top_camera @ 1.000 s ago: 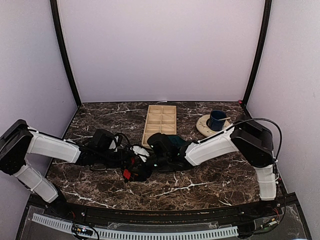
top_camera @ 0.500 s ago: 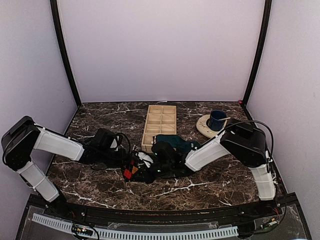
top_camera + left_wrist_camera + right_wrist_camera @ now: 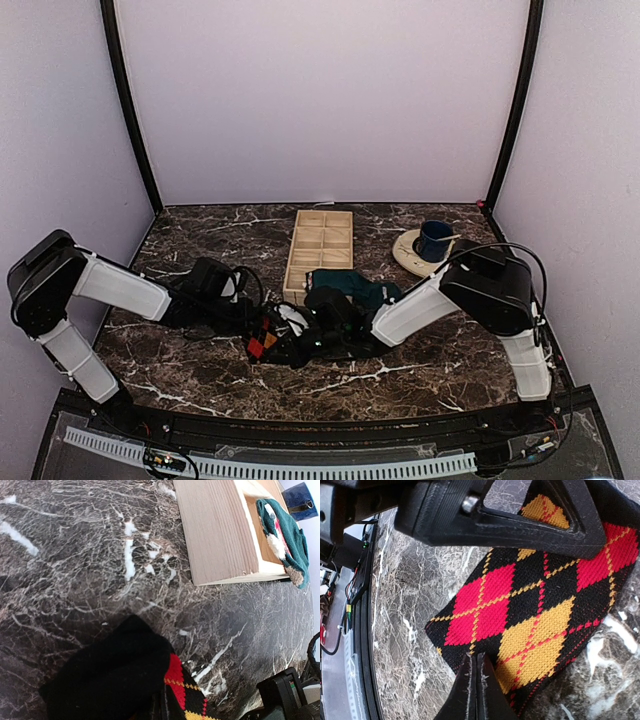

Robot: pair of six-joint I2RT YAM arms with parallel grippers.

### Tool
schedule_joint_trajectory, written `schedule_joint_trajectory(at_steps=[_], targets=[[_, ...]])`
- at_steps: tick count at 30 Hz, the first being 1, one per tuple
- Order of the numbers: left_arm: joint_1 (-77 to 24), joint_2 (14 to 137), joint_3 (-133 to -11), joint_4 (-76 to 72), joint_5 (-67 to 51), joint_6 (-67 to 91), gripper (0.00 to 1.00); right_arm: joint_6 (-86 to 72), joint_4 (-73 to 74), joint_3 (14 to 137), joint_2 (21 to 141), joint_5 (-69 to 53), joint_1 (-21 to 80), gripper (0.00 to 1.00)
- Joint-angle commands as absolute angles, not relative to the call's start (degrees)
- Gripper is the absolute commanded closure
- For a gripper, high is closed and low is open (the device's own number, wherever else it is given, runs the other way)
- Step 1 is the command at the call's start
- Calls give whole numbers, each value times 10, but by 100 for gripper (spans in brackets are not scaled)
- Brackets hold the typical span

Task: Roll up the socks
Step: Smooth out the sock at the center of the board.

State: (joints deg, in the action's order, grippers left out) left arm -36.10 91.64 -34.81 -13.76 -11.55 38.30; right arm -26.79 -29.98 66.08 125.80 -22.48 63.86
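The black sock with red and orange argyle diamonds (image 3: 262, 346) lies on the marble table between my two grippers. My left gripper (image 3: 257, 322) is shut on its black end, and the fabric bunches over its fingertips (image 3: 163, 709) in the left wrist view. The sock's patterned part (image 3: 520, 605) lies flat. My right gripper (image 3: 476, 661) is shut, with its tips pressed onto the sock's near edge and nothing between them. One left finger (image 3: 510, 525) lies across the sock's far side. The teal green sock (image 3: 350, 285) lies crumpled at the near end of the wooden tray (image 3: 220, 530).
The wooden compartment tray (image 3: 320, 240) stands at the back centre. At the back right a dark blue mug (image 3: 435, 240) sits on a cream plate (image 3: 408, 256). Black frame posts stand at both back corners, and a cable rail runs along the front edge.
The right arm has dropped and drawn nearer, uncovering the teal sock by the tray. The left elbow has moved a little further right. The argyle sock has shifted slightly under both grippers.
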Motion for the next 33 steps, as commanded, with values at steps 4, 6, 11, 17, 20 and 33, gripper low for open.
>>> schedule_joint_trajectory(at_steps=[4, 6, 11, 17, 20, 33], targets=[[-356, 934, -351, -151, -132, 361, 95, -314, -278, 648, 1256, -202, 661, 100], [-338, 934, -347, -152, -136, 358, 95, -321, -277, 652, 1257, -199, 665, 100], [-333, 922, -336, -154, -143, 349, 95, -334, -268, 675, 1264, -190, 679, 100], [-332, 910, -324, -161, -163, 340, 95, -341, -253, 716, 1283, -184, 693, 100], [-332, 900, -319, -160, -169, 336, 94, -343, -247, 732, 1287, -179, 697, 100], [-332, 768, -318, -117, -174, 337, 73, -280, -200, 745, 1217, -141, 708, 94]])
